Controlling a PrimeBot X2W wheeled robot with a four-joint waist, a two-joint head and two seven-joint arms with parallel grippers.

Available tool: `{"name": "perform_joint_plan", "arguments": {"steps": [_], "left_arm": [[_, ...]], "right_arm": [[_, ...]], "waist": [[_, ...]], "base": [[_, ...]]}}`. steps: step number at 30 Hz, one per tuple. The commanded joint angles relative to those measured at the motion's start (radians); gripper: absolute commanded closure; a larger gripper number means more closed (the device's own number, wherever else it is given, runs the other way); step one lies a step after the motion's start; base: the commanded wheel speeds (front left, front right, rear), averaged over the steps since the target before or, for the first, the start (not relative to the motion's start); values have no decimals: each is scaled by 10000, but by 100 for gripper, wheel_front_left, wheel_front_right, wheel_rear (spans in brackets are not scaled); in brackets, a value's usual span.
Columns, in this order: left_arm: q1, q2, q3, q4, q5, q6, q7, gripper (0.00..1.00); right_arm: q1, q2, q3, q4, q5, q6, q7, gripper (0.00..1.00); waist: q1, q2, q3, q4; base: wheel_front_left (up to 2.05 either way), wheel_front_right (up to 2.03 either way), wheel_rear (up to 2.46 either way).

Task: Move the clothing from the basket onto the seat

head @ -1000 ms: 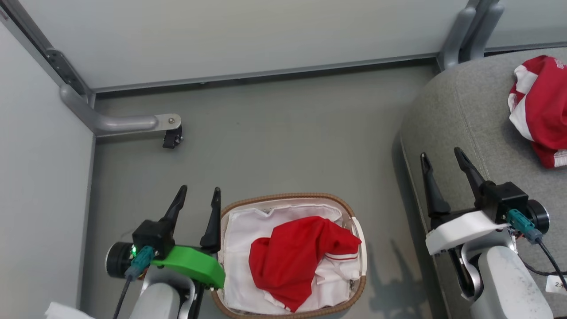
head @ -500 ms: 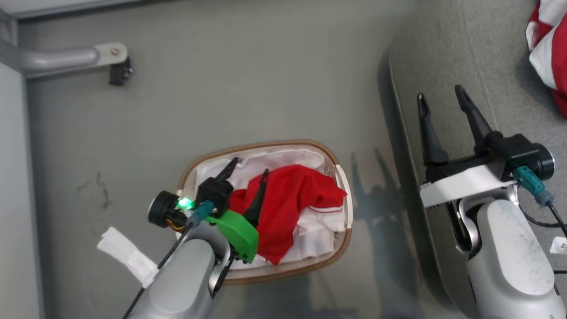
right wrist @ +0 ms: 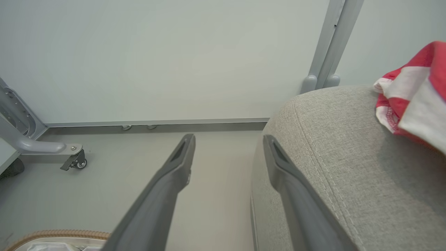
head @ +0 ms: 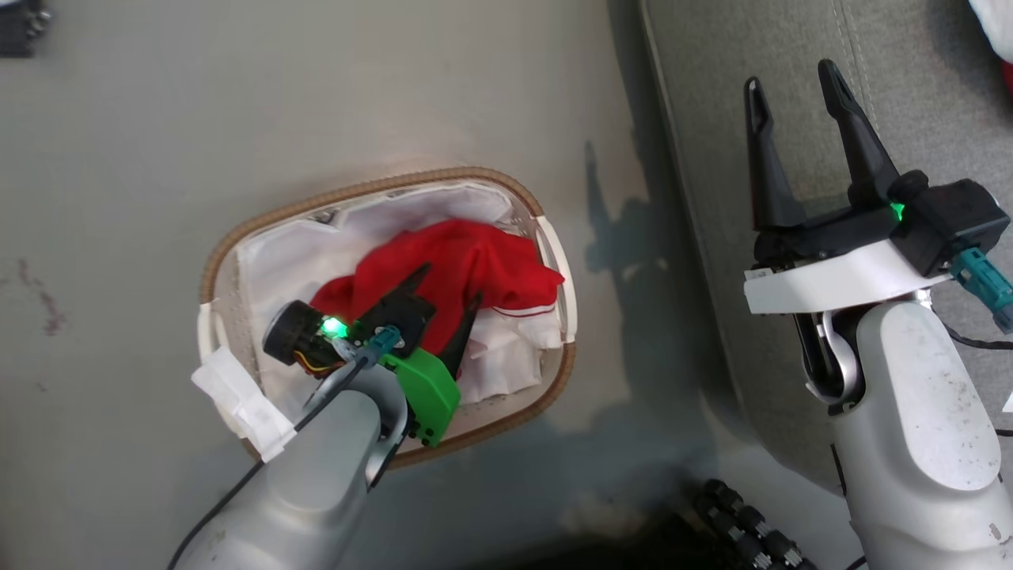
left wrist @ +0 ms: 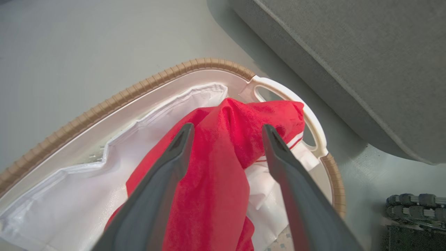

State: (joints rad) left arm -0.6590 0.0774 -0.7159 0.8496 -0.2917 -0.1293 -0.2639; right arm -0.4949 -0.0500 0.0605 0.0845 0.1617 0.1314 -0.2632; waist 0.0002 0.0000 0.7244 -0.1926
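The basket [head: 316, 198] stands on the floor, white-lined with a brown woven rim [left wrist: 139, 90]. A red piece of clothing [head: 475, 253] lies bunched inside it, with a white striped part beneath. My left gripper [head: 451, 283] is down in the basket, open, its two fingers straddling the red fabric [left wrist: 216, 167] without closing on it. My right gripper [head: 790, 75] hangs open and empty above the left edge of the grey seat [head: 712, 119]. Another red and white garment [right wrist: 414, 94] lies on the seat [right wrist: 331, 157], to the right of the right gripper [right wrist: 229, 137].
Grey floor surrounds the basket. A black roller wheel of my base shows near the seat's lower corner. A grey frame leg with a caster [right wrist: 75, 160] stands by the pale wall. A white tag [head: 241, 404] hangs from my left forearm.
The head camera has tipped downward, shifting the whole picture. My left gripper has moved from beside the basket to inside it, over the red clothing. Both grippers stay open.
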Motion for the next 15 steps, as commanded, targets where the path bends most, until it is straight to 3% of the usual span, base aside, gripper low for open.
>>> {"name": "perform_joint_plan", "arguments": {"steps": [1,7,15], "left_arm": [[-288,154,-92,95,-72,-22,-7,0],[-734,429,-278,392,-340,-22,-7,0],[-1039,693,167,888,-415,-22,-9,0]], "right_arm": [[-201,-9,49,-106,137,-14,-24,0],[-368,-9,172,-343,494,-14,-24,0],[-492,-14,277,-407,737,-14,-24,0]], "waist": [[-2,0,955,-845],[-2,0,1419,-1094],[-2,0,1744,-1312]], "base": [[0,0,0],[0,0,0],[0,0,0]]}}
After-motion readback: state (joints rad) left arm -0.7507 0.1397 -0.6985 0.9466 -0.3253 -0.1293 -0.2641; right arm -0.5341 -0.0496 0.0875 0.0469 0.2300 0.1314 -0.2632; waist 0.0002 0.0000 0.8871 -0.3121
